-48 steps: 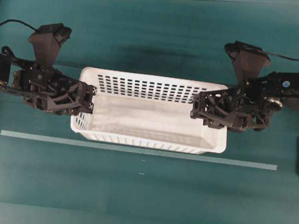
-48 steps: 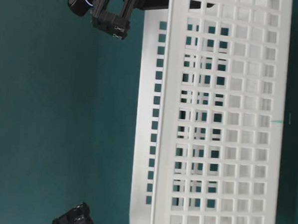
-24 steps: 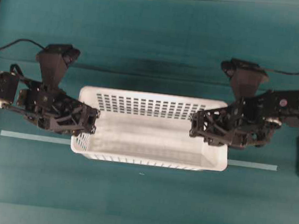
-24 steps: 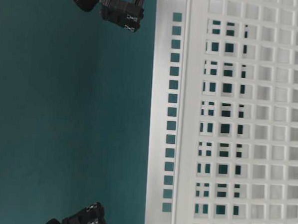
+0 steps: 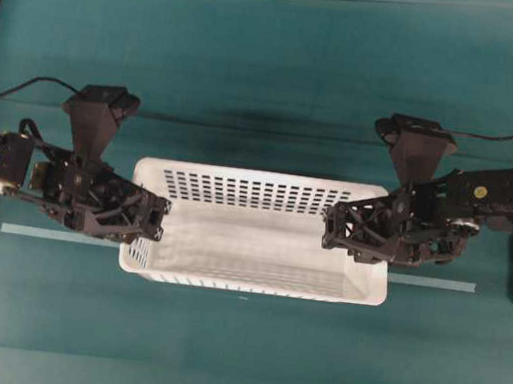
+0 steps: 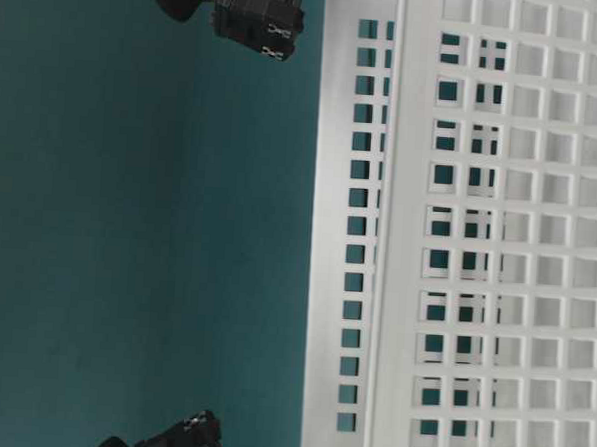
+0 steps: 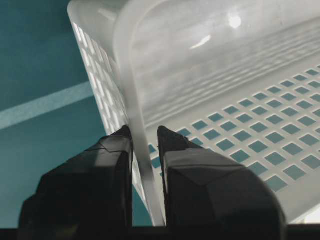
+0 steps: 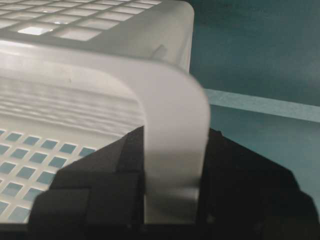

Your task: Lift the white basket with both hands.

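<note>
Shifted nearer, white basket (image 5: 255, 247) rests between left hand (image 5: 154, 221) and right hand (image 5: 333, 228)

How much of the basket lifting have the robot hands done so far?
The gripping looks done: the left gripper pinches one end wall of the white basket, and the right gripper is clamped on the other end's rim. The lift has not begun, only a slide nearer: the basket covers the pale tape line. Left, perhaps: raising it.
</note>
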Tool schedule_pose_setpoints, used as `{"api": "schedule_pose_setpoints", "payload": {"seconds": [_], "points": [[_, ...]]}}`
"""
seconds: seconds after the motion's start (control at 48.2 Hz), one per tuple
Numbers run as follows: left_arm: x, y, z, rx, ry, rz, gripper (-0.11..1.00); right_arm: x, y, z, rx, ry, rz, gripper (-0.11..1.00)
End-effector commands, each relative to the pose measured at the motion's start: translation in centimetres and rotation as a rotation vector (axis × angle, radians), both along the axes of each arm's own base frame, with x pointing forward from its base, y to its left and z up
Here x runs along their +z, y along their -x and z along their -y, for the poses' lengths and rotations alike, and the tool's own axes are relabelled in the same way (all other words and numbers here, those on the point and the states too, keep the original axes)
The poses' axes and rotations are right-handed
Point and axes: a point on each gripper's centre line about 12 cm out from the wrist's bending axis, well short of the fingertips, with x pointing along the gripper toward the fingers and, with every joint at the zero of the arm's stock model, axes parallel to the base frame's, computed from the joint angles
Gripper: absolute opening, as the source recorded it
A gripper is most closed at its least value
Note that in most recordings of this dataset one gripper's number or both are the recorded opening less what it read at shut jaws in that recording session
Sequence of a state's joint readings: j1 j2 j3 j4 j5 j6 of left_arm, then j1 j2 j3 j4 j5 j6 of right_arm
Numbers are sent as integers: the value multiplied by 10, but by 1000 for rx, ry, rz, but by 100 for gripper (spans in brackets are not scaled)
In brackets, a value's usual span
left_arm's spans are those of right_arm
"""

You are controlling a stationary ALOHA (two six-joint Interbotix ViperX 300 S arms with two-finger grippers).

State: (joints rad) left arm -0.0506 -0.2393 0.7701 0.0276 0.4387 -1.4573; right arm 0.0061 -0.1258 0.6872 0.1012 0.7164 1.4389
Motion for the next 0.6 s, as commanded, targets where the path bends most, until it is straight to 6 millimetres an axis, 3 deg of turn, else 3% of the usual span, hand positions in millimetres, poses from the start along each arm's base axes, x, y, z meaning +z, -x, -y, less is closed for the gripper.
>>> {"api": "schedule_pose_setpoints", "payload": {"seconds": [0.0, 0.581], "points": [[5, -4, 4, -3, 5, 21, 7, 1, -3, -7, 35, 8, 8, 17], [-9, -11, 6, 1, 7, -20, 7, -6, -13, -11, 43, 7, 5, 17]]}}
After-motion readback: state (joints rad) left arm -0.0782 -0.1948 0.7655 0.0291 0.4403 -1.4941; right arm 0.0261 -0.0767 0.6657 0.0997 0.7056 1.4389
